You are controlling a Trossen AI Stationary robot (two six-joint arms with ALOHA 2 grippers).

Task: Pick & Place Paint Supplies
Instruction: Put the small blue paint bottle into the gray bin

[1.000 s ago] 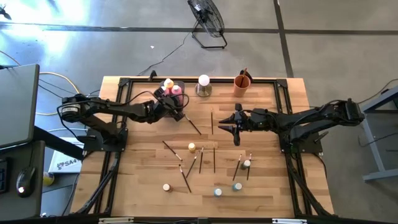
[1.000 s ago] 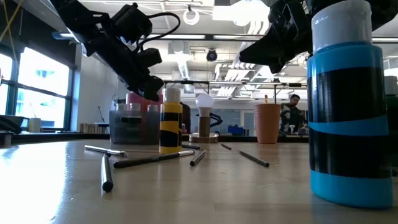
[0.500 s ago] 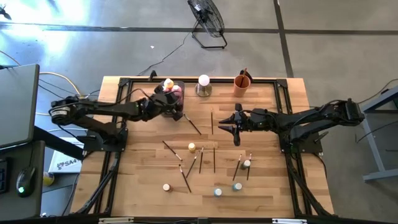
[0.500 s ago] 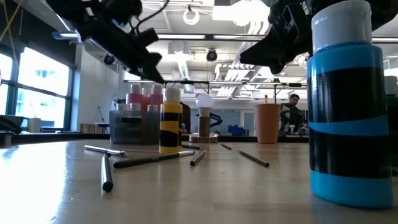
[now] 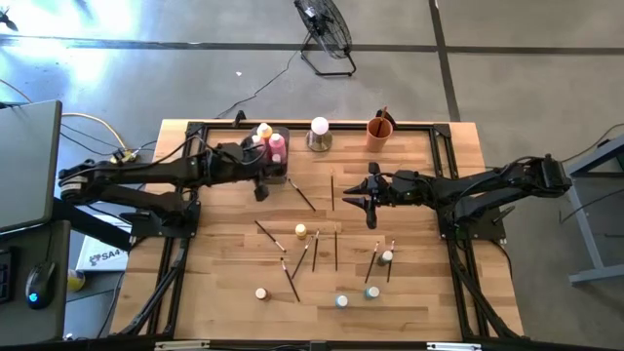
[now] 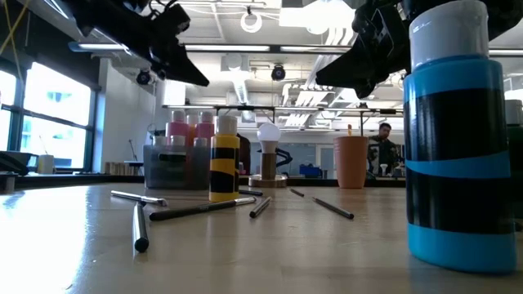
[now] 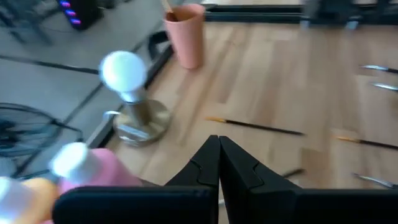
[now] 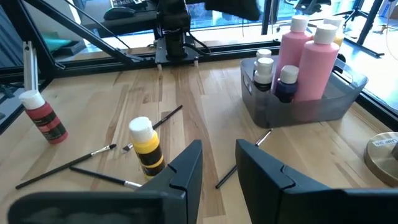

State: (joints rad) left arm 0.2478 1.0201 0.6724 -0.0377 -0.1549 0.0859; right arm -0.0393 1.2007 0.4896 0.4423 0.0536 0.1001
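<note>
Over by the table's far edge, the left gripper hangs just in front of the grey tray, its fingers pressed flat together with nothing between them. Inside that tray stand the pink bottles, a yellow one behind them, and three tiny white-capped bottles tucked at one end. From the left wrist, a pink bottle sits right beside the closed fingertips, with the white ball on its metal base and the orange cup beyond.

Mid-table, the right gripper hovers above the wood, jaws parted with a clear gap and holding nothing. Just ahead of it on the table stands a small yellow bottle with black stripes, and off to one side a red one; thin paintbrushes lie scattered near them.

Down the near half of the table, more brushes lie loose, along with a blue-and-black striped bottle and other small bottles, all well apart from both grippers.

Any print on the bottles is too small to read. A box under the table's left side carries lettering that starts "SA".
</note>
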